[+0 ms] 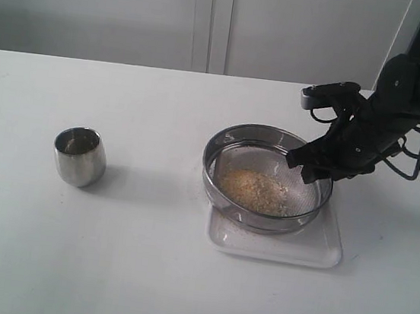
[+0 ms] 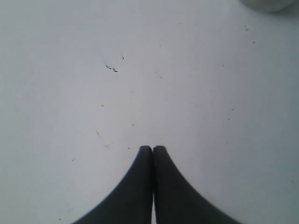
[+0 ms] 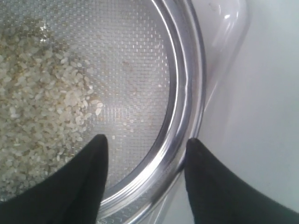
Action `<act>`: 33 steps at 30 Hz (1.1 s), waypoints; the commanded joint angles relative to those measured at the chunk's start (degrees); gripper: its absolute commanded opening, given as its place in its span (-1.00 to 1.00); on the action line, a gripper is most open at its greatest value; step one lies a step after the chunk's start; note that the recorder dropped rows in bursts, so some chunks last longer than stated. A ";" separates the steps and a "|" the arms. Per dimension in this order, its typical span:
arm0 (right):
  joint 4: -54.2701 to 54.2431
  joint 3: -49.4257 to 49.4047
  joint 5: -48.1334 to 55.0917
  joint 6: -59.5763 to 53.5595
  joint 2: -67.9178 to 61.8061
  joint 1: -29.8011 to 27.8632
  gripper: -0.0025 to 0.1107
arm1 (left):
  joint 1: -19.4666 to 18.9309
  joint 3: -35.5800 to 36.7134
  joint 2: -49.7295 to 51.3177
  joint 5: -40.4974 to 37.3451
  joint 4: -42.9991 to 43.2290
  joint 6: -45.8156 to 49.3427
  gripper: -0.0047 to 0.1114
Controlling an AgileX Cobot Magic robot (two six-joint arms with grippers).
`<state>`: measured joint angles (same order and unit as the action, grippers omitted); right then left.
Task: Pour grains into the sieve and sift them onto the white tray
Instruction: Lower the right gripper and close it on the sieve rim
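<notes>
Right wrist: right hand (image 3: 147,139) spread astride sieve (image 3: 187,93) rim | left hand (image 2: 153,147): pressed together

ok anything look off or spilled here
The sieve sits off-centre on the white tray, its rim overhanging the tray's left edge in the exterior view, so sifted grains might miss there. A few tiny dark specks dot the table near the shut left pincer. Nothing looks damaged.

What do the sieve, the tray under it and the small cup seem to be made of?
The sieve: probably stainless steel, a polished rim with bright reflections, and a fine woven wire mesh. The tray: likely plastic, glossy white, slightly translucent at its rim; I cannot be sure. The cup: metal, apparently steel, mirror-like sides.
</notes>
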<state>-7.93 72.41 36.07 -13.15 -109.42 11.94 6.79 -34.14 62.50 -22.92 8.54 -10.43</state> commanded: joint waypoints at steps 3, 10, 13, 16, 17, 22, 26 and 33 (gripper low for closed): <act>0.00 0.14 -0.95 0.14 -0.39 -0.01 -0.35 | -0.09 0.39 -0.50 -0.69 -0.08 -0.05 -0.92; 0.00 0.28 -3.27 0.14 -0.25 -0.01 -0.22 | -0.09 0.39 -0.50 -0.69 -0.08 -0.05 -0.92; 1.64 0.52 -2.88 0.14 0.73 -0.01 -0.15 | -0.09 0.39 -0.50 -0.69 -0.08 -0.05 -0.92; 4.61 1.28 -2.63 1.04 1.57 -0.01 -0.15 | -0.09 0.39 -0.50 -0.69 -0.08 -0.05 -0.92; 5.63 1.49 -2.39 1.77 1.68 -0.01 -0.15 | -0.09 0.39 -0.50 -0.69 -0.08 -0.05 -0.92; 6.46 1.76 -3.24 3.13 1.07 -0.01 -0.15 | -0.09 0.39 -0.50 -0.69 -0.08 -0.05 -0.92; 6.46 1.76 -2.75 3.13 -1.61 -0.01 -0.16 | -0.09 0.39 -0.50 -0.69 -0.08 -0.05 -0.92; 6.35 1.76 -3.35 3.03 -2.86 -0.01 -0.19 | -0.09 0.39 -0.50 -0.69 -0.08 -0.05 -0.92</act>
<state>-2.00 74.08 33.44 -10.32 -111.61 11.94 6.79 -34.14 62.50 -22.92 8.54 -10.43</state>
